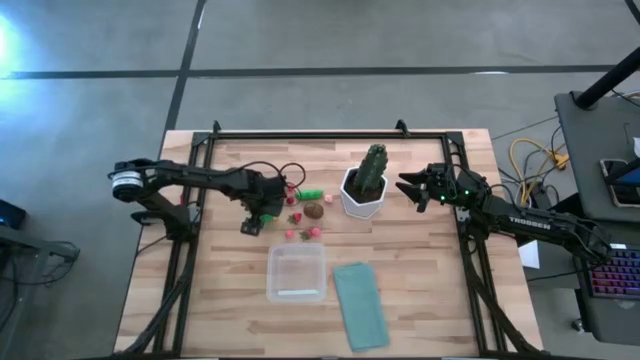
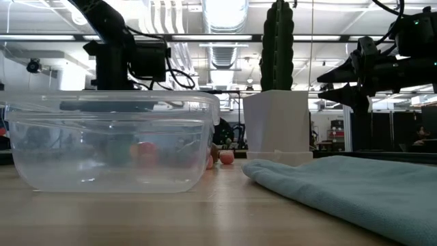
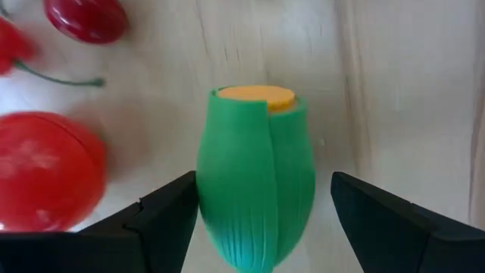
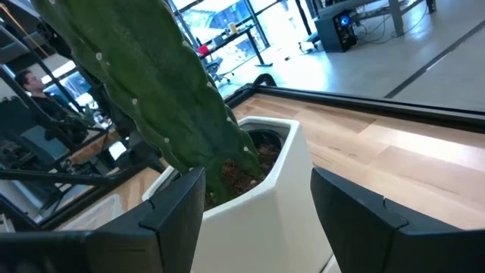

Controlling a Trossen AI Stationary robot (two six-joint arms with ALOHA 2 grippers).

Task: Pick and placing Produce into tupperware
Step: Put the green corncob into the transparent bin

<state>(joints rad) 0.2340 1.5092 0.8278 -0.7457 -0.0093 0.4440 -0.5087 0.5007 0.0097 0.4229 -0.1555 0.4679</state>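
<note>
Only the left wrist view shows the left gripper (image 3: pixel 258 220) jaws spread around green produce (image 3: pixel 256 182) with a yellow end.

cactus (image 1: pixel 373 168) stood upright in white pot (image 1: pixel 361 197) | teal cloth (image 1: pixel 360 305) lay flat near front edge | wooden table (image 1: pixel 420 270)
</note>
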